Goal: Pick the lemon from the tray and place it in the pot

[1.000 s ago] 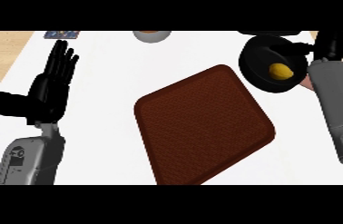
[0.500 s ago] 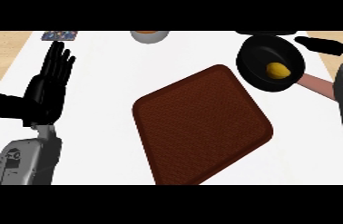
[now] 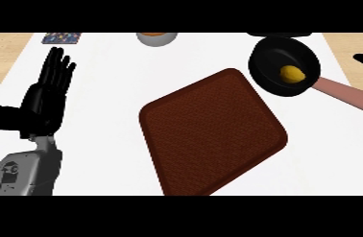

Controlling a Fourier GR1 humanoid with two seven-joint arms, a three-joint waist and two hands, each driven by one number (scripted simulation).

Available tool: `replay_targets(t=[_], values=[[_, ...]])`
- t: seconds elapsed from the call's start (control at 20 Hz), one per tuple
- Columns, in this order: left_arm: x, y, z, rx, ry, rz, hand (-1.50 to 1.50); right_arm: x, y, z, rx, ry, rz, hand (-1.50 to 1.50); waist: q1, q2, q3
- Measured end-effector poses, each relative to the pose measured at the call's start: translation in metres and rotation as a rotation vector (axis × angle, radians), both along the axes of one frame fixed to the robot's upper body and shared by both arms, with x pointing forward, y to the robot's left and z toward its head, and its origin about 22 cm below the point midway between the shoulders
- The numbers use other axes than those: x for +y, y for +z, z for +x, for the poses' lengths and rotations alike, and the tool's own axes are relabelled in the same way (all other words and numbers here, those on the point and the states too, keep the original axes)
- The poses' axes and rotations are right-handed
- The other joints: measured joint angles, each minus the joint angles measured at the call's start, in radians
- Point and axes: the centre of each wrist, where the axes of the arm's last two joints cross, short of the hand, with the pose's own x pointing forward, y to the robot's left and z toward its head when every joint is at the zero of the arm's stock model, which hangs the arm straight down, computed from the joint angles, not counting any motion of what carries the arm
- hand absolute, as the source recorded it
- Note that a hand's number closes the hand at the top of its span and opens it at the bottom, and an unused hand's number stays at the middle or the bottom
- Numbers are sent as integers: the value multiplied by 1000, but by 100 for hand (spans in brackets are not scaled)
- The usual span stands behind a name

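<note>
White counter [image 3: 106, 135] holds brown tray [image 3: 212, 135], lemon [image 3: 292, 74] in pot [image 3: 273, 63]; left hand [image 3: 46, 99] rests, fingers straight.

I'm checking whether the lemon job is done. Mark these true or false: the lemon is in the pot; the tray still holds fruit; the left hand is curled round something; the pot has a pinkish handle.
1. The lemon lies inside the black pot. True.
2. The brown tray still holds fruit. False: nothing lies on it.
3. The left hand is curled round something. False: it rests open at the view's left, fingers straight, holding nothing.
4. The pot has a pinkish handle. True: it runs toward the view's right edge.
</note>
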Motion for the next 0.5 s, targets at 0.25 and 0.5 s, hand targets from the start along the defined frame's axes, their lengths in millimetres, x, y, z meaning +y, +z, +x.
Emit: replay_targets(t=[0.25, 0.5], values=[[-4, 5, 4, -2, 4, -7, 0, -35, -10, -34, -27, -16, 10, -150, -4, -1, 0], [-7, 3, 2, -7, 2, -6, 0, -70, -10, -66, -36, -28, 2, -150, 1, 0, 0]])
